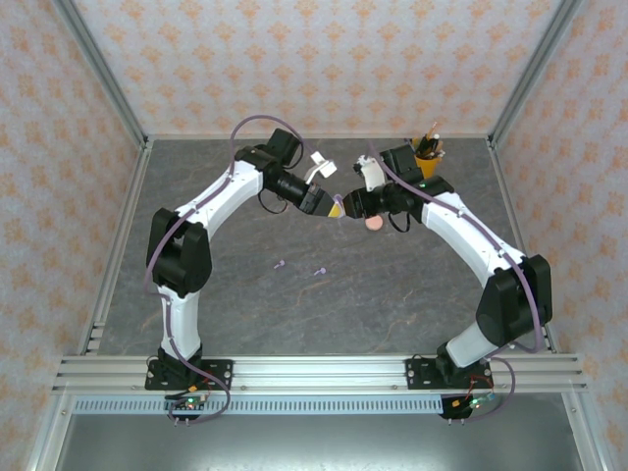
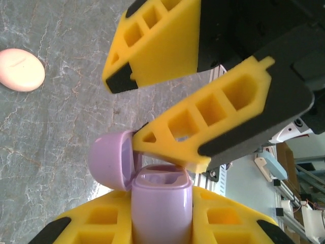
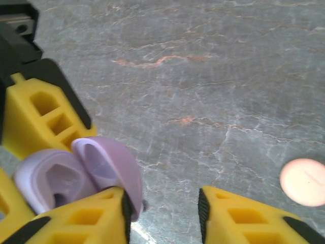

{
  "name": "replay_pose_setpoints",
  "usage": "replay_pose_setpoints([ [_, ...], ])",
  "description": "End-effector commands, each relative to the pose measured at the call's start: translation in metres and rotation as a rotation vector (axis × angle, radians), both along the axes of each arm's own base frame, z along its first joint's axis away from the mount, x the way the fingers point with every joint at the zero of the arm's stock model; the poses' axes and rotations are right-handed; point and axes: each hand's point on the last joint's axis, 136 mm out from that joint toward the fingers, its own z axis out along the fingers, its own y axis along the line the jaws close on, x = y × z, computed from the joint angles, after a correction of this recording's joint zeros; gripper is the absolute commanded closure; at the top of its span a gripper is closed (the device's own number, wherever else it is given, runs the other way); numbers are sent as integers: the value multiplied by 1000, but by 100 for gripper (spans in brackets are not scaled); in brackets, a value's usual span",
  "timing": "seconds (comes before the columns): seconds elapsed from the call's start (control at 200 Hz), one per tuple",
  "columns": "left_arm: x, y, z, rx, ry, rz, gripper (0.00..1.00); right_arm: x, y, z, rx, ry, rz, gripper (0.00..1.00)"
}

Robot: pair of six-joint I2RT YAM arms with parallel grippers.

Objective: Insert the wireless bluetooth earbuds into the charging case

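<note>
Lilac earbud (image 1: 280, 264), loose on the worktop (image 1: 392, 304) left of centre, toward the near edge from the arms. Second lilac earbud (image 1: 319, 271), just right of the first, not touching it. Left tool (image 2: 161, 218), clamped on the body of the lilac charging case (image 2: 162, 188), held clear of the worktop at mid-depth. Case lid (image 2: 111, 160), swung open to one side. Right tool (image 3: 162, 203), jaws apart, one finger (image 2: 203, 124) resting against the open lid. Pink case (image 1: 373, 223), closed, flat on the worktop just right of centre. Cup of pens (image 1: 427, 152), far right corner.
</note>
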Motion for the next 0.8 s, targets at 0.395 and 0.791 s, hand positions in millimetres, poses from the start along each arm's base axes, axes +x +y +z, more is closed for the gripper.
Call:
replay_pose_setpoints([
  [0.395, 44, 74, 52, -5, -363, 476, 100, -39, -14, -3, 203, 170, -298, 42],
  [0.791, 38, 125, 65, -20, -534, 822, 100, -68, 23, -102, -29, 346, -540, 42],
])
